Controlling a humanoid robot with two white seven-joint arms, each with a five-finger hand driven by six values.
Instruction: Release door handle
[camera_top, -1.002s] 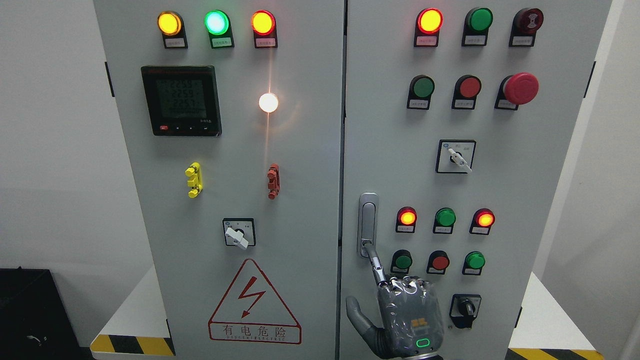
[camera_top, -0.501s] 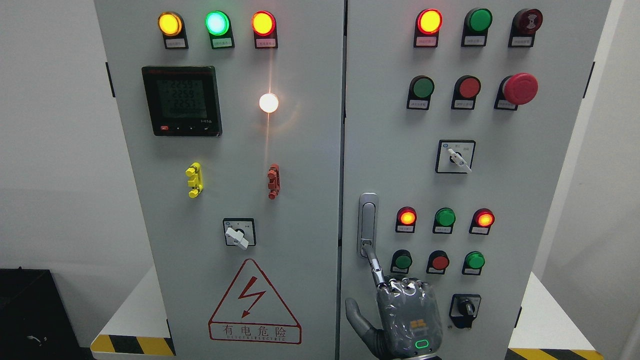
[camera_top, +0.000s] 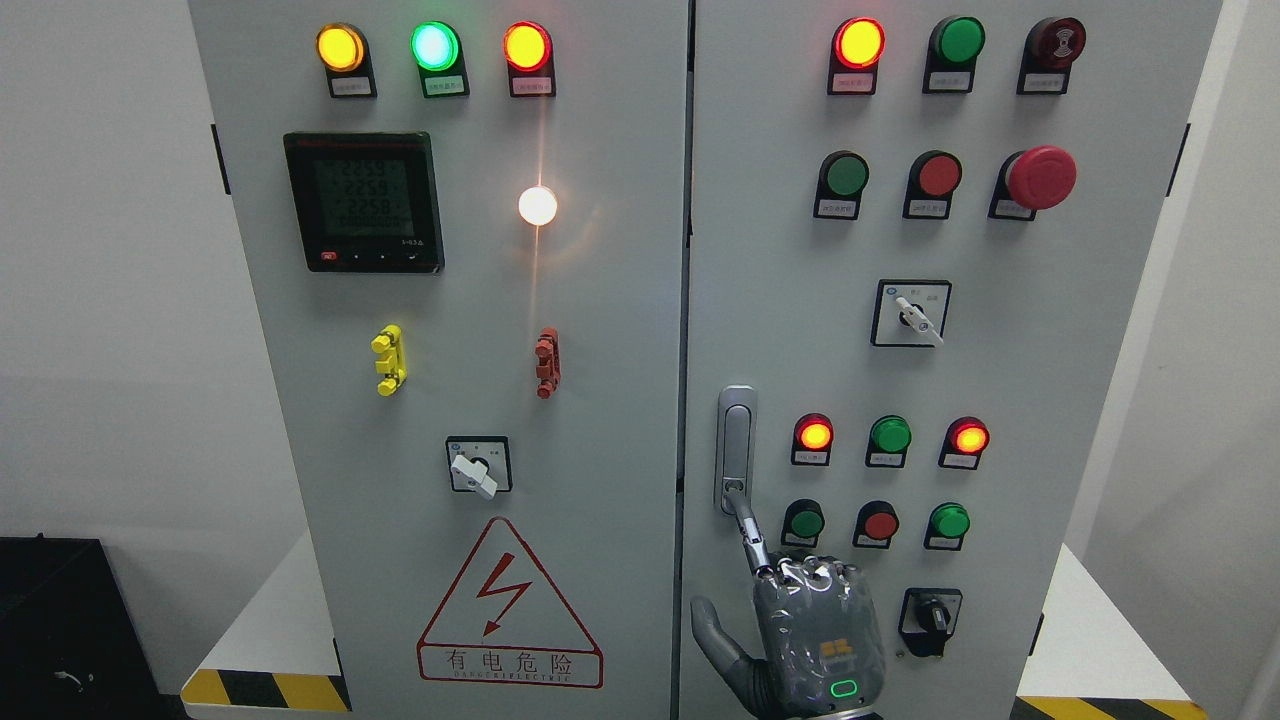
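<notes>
The silver door handle stands upright in its recess at the left edge of the cabinet's right door. My right hand comes up from the bottom edge just below it, its back turned to the camera. The index finger is stretched up and to the left, and its tip touches the handle's lower end. The other fingers are curled at the knuckles, the thumb sticks out to the left, and nothing is wrapped in the hand. The left arm does not show.
Lit and unlit push buttons sit right of the handle, a black rotary switch beside the hand, and a red emergency stop higher up. The left door carries a meter, a selector switch and a warning triangle.
Almost nothing: the right hand has sunk very slightly, and its index fingertip stays at the handle's lower end.
</notes>
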